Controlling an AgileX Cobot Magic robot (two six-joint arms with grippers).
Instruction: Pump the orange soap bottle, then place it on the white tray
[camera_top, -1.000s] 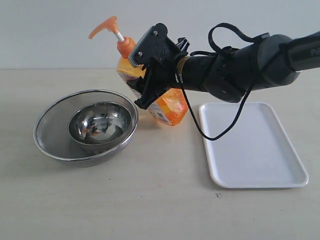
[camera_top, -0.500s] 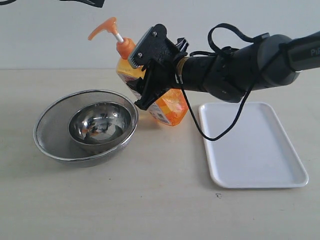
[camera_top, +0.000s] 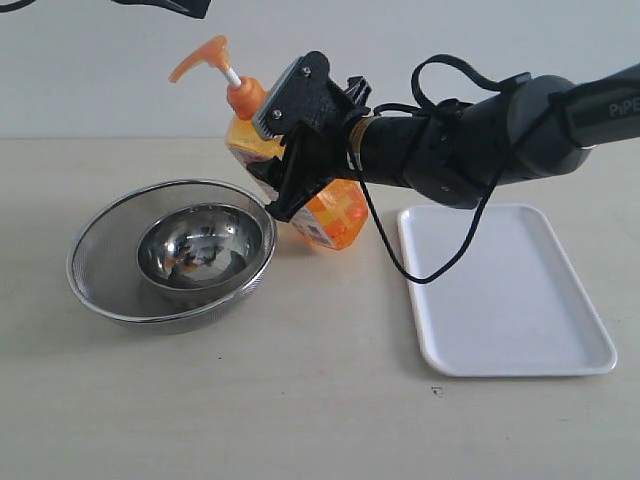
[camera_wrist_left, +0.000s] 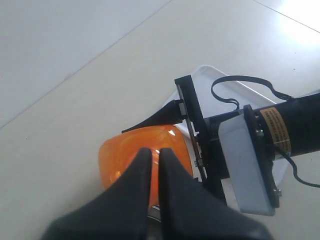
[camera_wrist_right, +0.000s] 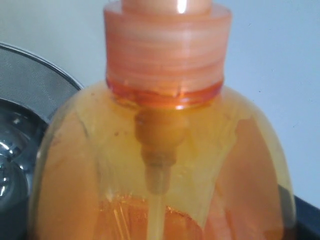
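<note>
The orange soap bottle (camera_top: 332, 214) leans left, its base low above the table, between the strainer and the white tray (camera_top: 520, 300). My right gripper (camera_top: 290, 150) is shut on the bottle's body, one finger high and one low. The orange pump head (camera_top: 203, 55) on its white stem points up and left. In the right wrist view the bottle's neck and shoulders (camera_wrist_right: 160, 150) fill the picture. My left gripper (camera_top: 162, 6) shows only as a dark edge above the pump. In the left wrist view its fingers (camera_wrist_left: 156, 152) are shut, empty, over the bottle's orange top (camera_wrist_left: 122, 157).
A round steel bowl (camera_top: 200, 245) sits inside a mesh strainer (camera_top: 100, 262) left of the bottle, close to its tilted side. The right arm (camera_top: 480, 140) and its black cable (camera_top: 440, 265) hang over the tray's far left corner. The tray's corner (camera_wrist_left: 210, 75) shows beyond the right gripper.
The bottle and my right gripper have tipped and shifted slightly left, toward the strainer. My left gripper came into the top edge of the exterior view.
</note>
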